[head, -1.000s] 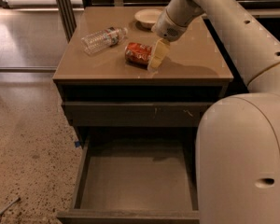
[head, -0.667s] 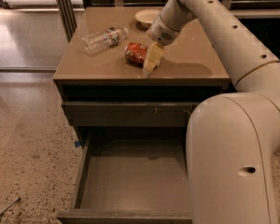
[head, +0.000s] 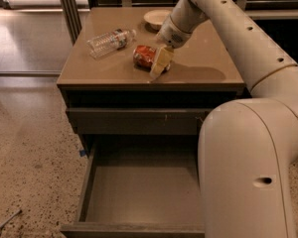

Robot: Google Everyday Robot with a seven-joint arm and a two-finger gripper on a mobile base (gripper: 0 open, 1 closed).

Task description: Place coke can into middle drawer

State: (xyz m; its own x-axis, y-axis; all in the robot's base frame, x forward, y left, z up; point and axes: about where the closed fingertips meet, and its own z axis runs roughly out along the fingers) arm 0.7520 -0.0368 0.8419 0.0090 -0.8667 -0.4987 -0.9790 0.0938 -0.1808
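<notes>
Counted: seven things, one of each kind.
One can (head: 144,56), one bottle (head: 111,41) and one plate (head: 156,18) on one cabinet top (head: 104,69); one gripper (head: 160,64) just beside the can; one open drawer (head: 139,192) below one shut drawer front (head: 134,121).

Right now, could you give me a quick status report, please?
End effector low over the cabinet top, beside the coke can. Can on its side, not lifted. Middle drawer open below. Water bottle lies apart.
</notes>
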